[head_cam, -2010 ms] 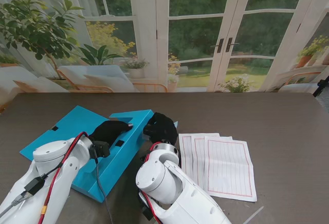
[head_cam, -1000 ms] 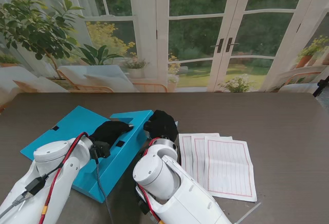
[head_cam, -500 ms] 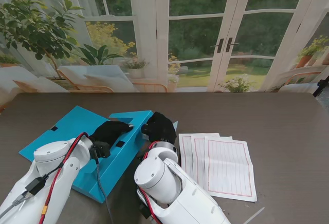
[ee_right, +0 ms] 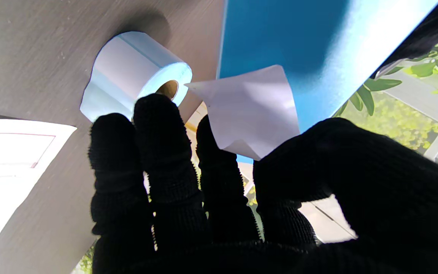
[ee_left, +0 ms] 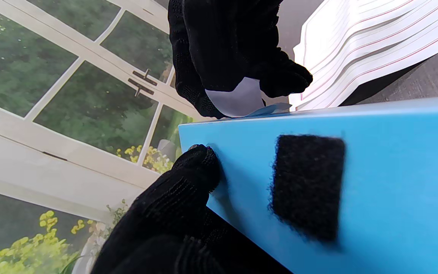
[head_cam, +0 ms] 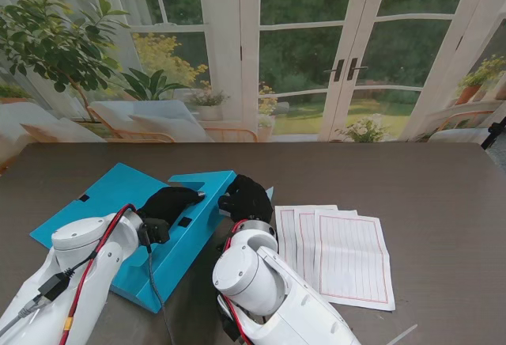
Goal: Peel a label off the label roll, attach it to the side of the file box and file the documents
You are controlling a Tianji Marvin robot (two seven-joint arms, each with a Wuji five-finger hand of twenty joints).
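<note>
Label roll (ee_right: pixel 135 82) hidden behind right hand (head_cam: pixel 247 196) in stand view.

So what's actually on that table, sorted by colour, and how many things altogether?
Blue: 1, the file box.
White: 5 - label roll, peeled label, 3 ruled sheets showing.
Total: 6.

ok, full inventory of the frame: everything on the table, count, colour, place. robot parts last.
file box: 1, blue, standing open on my left, black fastener patches on it
label: 1, white, peeled, pinched in the right hand beside the box edge
label roll: 1, white with pale blue edge, on the table beside the box
documents: several overlapping sheets, white with red ruled lines, on my right
table: 1, dark brown
left hand: black glove, resting on the box
right hand: black glove, holding the label
</note>
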